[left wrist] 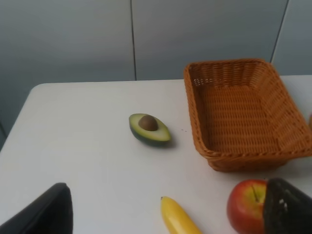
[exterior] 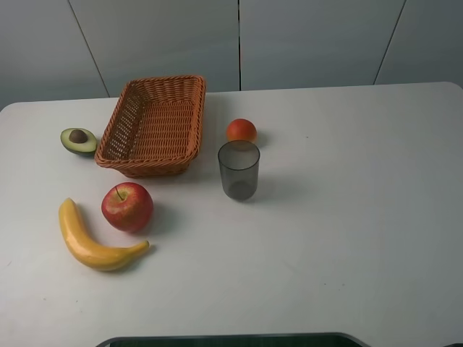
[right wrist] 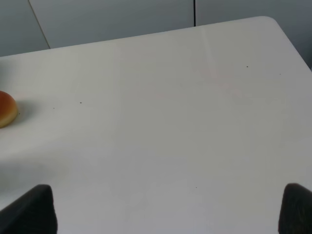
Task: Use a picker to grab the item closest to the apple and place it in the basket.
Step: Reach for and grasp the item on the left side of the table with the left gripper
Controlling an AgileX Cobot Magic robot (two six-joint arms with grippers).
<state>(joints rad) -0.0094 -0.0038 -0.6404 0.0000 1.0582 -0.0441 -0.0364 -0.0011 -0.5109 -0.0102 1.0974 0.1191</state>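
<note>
A red apple (exterior: pixel 127 207) lies on the white table at the front left, with a yellow banana (exterior: pixel 90 241) curving right beside it. The empty wicker basket (exterior: pixel 181 108) stands behind them. In the left wrist view the apple (left wrist: pixel 246 204), the banana's tip (left wrist: pixel 178 218) and the basket (left wrist: pixel 195 109) show beyond my left gripper (left wrist: pixel 168 214), whose fingers (left wrist: pixel 46 214) stand wide open with nothing between them. My right gripper (right wrist: pixel 168 212) is open too, over bare table. Neither arm appears in the exterior high view.
A halved avocado (exterior: pixel 78 140) lies left of the basket. An orange (exterior: pixel 241 131) and a dark translucent cup (exterior: pixel 239 170) stand to the basket's right. The orange's edge (right wrist: pixel 7 109) shows in the right wrist view.
</note>
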